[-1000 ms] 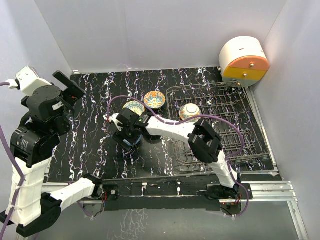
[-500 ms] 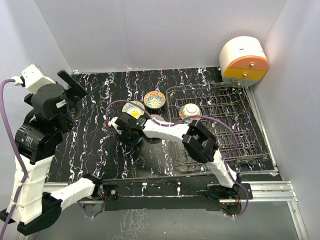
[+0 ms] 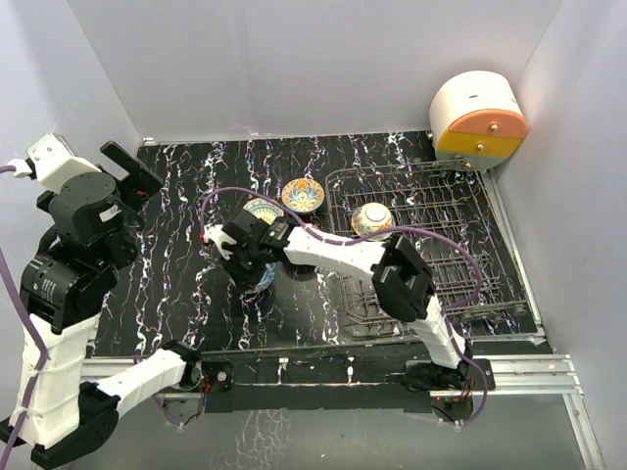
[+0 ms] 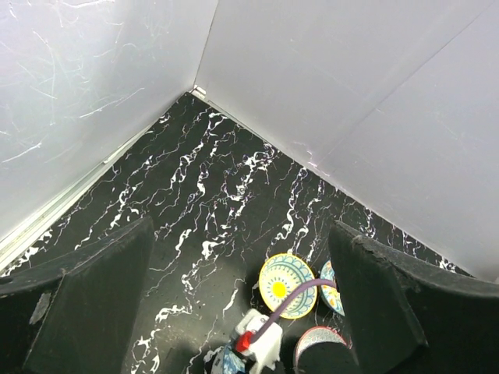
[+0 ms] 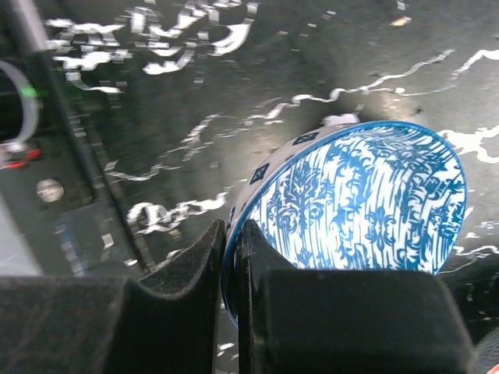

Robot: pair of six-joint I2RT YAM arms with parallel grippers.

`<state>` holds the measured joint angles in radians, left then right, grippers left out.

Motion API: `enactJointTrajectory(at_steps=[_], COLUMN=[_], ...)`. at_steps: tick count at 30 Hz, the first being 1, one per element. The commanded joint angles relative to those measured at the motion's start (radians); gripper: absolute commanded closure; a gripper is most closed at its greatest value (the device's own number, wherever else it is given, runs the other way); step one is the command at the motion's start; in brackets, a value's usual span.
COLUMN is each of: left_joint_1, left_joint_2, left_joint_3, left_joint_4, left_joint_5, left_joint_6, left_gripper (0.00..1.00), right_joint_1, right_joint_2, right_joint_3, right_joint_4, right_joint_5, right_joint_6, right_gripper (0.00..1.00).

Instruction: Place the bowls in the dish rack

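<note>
The right tool (image 3: 251, 257) is reached out to the left of the dish rack (image 3: 460, 245), over the black marbled bench (image 3: 176, 255). In the right wrist view it is seen nearly closed, with the rim of the blue bowl (image 5: 366, 202) pinched between its fingers (image 5: 199, 265): one finger is pressed against the pale patterned outside, the other against the blue painted inside. The bowl is held steeply tilted, its inside turned towards the wrist camera. Whether its foot is touching the bench cannot be told. From above, the blue bowl (image 3: 263, 278) is seen just beneath the tool, well apart from the rack.

The left tool (image 4: 242, 230) is held high over the left side of the bench, spread wide, with nothing between its fingers (image 4: 86, 304).

A yellow bowl (image 3: 263, 209) and an orange floral bowl (image 3: 303, 195) are set on the bench just beside each other, beyond the right tool and just left of the rack's far left corner. A bowl with a reddish rim (image 4: 316, 340) is partly seen near them in the left wrist view. One pale bowl (image 3: 371, 219) is lodged among the tines in the rack's far left part. A round white-and-orange appliance (image 3: 475, 117) is placed at the far right corner.
</note>
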<state>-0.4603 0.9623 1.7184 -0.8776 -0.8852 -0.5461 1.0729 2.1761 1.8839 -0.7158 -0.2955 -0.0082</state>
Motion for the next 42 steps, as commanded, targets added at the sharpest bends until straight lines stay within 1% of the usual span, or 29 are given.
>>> enactJointTrajectory(at_steps=[1, 3, 6, 12, 15, 18, 19, 21, 23, 25, 30, 36, 39, 42], left_joint_1=[-0.003, -0.003, -0.003, -0.003, -0.003, -0.003, -0.003, -0.003, -0.003, -0.003, -0.003, -0.003, -0.003, -0.002], left_joint_2=[0.008, 0.013, 0.021, 0.034, 0.044, 0.055, 0.061, 0.069, 0.075, 0.079, 0.112, 0.144, 0.148, 0.159], left_joint_3=[-0.003, -0.002, 0.002, 0.005, 0.003, 0.006, 0.010, 0.018, 0.026, 0.032, 0.081, 0.131, 0.132, 0.133], left_joint_4=[0.029, 0.038, 0.047, 0.067, 0.080, 0.094, 0.094, 0.090, 0.085, 0.083, 0.055, 0.048, 0.054, 0.054], left_joint_5=[-0.034, -0.031, -0.027, -0.009, -0.002, 0.014, 0.019, 0.024, 0.027, 0.031, 0.045, 0.063, 0.069, 0.078], left_joint_6=[0.019, 0.024, 0.028, 0.034, 0.042, 0.056, 0.059, 0.063, 0.061, 0.062, 0.079, 0.098, 0.098, 0.098], left_gripper=[0.09, 0.09, 0.09, 0.09, 0.09, 0.09, 0.09, 0.09, 0.09, 0.09, 0.09, 0.09, 0.09, 0.09], right_joint_1=[-0.054, -0.122, -0.276, -0.568, -0.728, -0.883, -0.924, -0.992, -1.044, -1.104, -1.242, -1.292, -1.307, -1.309], right_joint_2=[-0.209, -0.272, -0.391, -0.583, -0.649, -0.695, -0.703, -0.709, -0.714, -0.710, -0.678, -0.592, -0.574, -0.548], right_joint_3=[0.061, 0.012, -0.095, -0.275, -0.425, -0.570, -0.606, -0.644, -0.681, -0.719, -0.807, -0.928, -1.000, -1.032], right_joint_4=[0.063, 0.118, 0.255, 0.435, 0.559, 0.745, 0.785, 0.801, 0.827, 0.894, 1.137, 1.408, 1.498, 1.533], right_joint_5=[-0.215, -0.292, -0.396, -0.514, -0.588, -0.677, -0.694, -0.700, -0.698, -0.713, -0.734, -0.756, -0.743, -0.743], right_joint_6=[0.109, 0.183, 0.318, 0.494, 0.601, 0.747, 0.779, 0.787, 0.792, 0.833, 1.018, 1.193, 1.242, 1.252], right_gripper=[0.92, 0.92, 0.92, 0.92, 0.92, 0.92, 0.92, 0.92, 0.92, 0.92, 0.92, 0.92, 0.92, 0.92])
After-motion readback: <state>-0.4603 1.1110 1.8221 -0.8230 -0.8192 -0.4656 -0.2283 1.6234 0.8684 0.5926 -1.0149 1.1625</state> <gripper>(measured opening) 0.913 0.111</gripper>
